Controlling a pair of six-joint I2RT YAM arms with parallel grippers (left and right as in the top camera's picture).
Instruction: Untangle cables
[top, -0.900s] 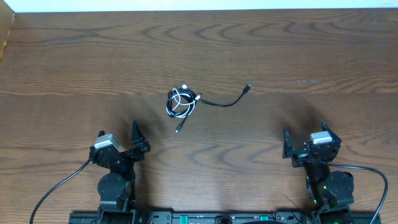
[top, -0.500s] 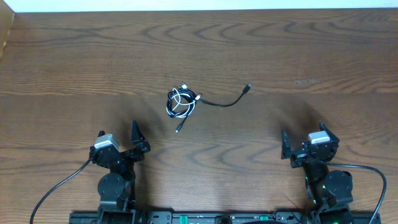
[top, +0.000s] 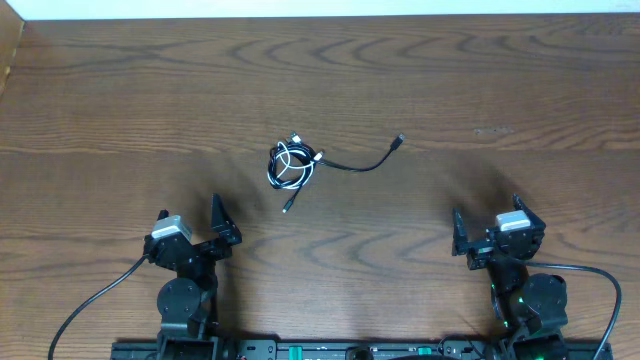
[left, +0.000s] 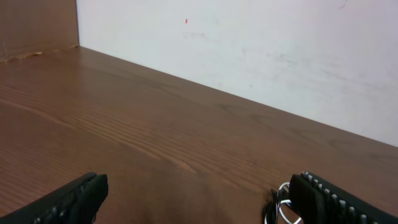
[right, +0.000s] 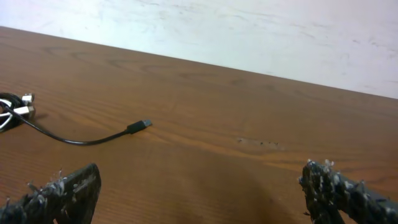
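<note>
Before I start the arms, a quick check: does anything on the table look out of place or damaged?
The black and white cables lie snarled in a coil near the middle, a black end trailing right to its plug. Nothing else stands out.

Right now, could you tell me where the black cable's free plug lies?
In the overhead view, the plug lies just right of centre, right of the cable tangle.

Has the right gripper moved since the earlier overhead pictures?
Yes. The right gripper has shifted slightly left, toward the cables, judged against the scuff in the wood.
</note>
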